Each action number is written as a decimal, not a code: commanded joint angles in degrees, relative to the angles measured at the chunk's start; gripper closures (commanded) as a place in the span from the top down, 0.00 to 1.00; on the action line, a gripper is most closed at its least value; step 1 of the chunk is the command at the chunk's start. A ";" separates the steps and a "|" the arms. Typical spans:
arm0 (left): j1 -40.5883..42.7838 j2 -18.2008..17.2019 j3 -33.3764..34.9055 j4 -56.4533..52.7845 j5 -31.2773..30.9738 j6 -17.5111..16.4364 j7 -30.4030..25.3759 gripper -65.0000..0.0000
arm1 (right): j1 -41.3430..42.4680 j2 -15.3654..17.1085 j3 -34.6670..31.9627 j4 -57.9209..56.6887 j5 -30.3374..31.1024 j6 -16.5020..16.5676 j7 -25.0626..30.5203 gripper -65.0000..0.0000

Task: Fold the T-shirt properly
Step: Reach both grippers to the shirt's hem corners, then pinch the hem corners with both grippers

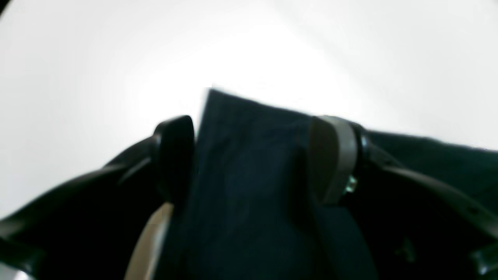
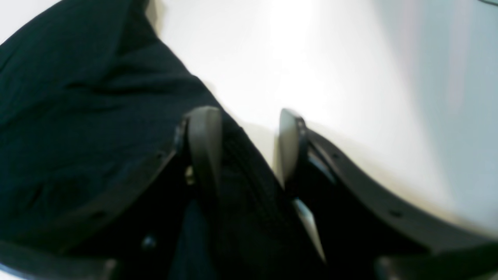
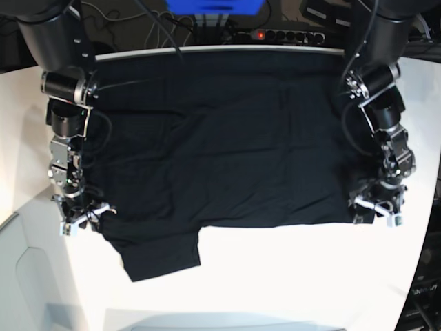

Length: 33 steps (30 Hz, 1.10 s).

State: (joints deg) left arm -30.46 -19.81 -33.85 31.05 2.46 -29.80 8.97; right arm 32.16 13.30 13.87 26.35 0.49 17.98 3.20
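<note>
In the left wrist view, the left gripper (image 1: pixel 253 159) stands with its two fingers spread fairly wide, one dark pad (image 1: pixel 175 155) at left and one grey-faced pad (image 1: pixel 334 159) at right. A fold of the large plain black soft-fabric T-shirt (image 1: pixel 241 175) fills the gap between them. The pads lie against the cloth on both sides, but I cannot tell whether they are pressing it. Behind lies the bright white table surface (image 1: pixel 116 58).

In the right wrist view, the right gripper (image 2: pixel 249 147) is part open. A thick hemmed edge of the T-shirt (image 2: pixel 78 116) runs up between its grey fingers (image 2: pixel 204 144) — close against the left one, with bare table showing before the right one. The cloth spreads away to the upper left.

In the base view, the T-shirt (image 3: pixel 220 145) lies spread wide across the white table (image 3: pixel 289 276), one sleeve hanging out at the near lower left. The right gripper (image 3: pixel 83 215) sits at the shirt's left near corner, the left gripper (image 3: pixel 375 205) at its right near corner — both at the fabric's edge.
</note>
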 commanded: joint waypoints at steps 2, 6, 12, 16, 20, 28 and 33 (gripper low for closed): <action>-3.78 -2.30 0.13 -3.84 -0.66 2.51 -3.21 0.68 | 0.15 -0.07 -0.02 -0.19 -0.54 -0.18 -3.77 0.29; -5.37 -2.91 0.13 -9.11 -0.66 7.69 -7.43 0.68 | 0.15 0.11 -0.02 -0.19 -0.54 -0.18 -3.95 0.18; -5.37 -2.82 6.64 -9.90 -0.92 8.04 -9.81 0.68 | -0.65 0.11 -0.11 -0.19 -0.54 -0.18 -3.95 0.16; -5.37 -2.74 7.52 -9.90 -0.92 8.04 -9.81 0.68 | -1.00 0.11 -0.11 -0.19 -0.54 -0.18 -3.95 0.15; -5.01 -2.65 7.78 -9.99 -0.74 8.13 -9.72 0.68 | -1.09 0.11 -0.11 -0.19 -0.54 -0.18 -3.95 0.15; -5.37 -2.91 7.69 -15.88 -0.74 8.13 -9.90 0.68 | -1.09 0.11 -0.11 -0.19 -0.54 -0.18 -4.04 0.15; -5.37 -2.74 7.78 -16.23 -0.74 8.13 -9.90 0.53 | -1.17 -0.07 -0.11 -0.19 -0.62 -0.18 -4.04 0.15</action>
State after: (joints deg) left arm -34.92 -22.11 -26.13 14.68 1.48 -21.58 -2.48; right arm 31.20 13.17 13.80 26.52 0.95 17.98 3.95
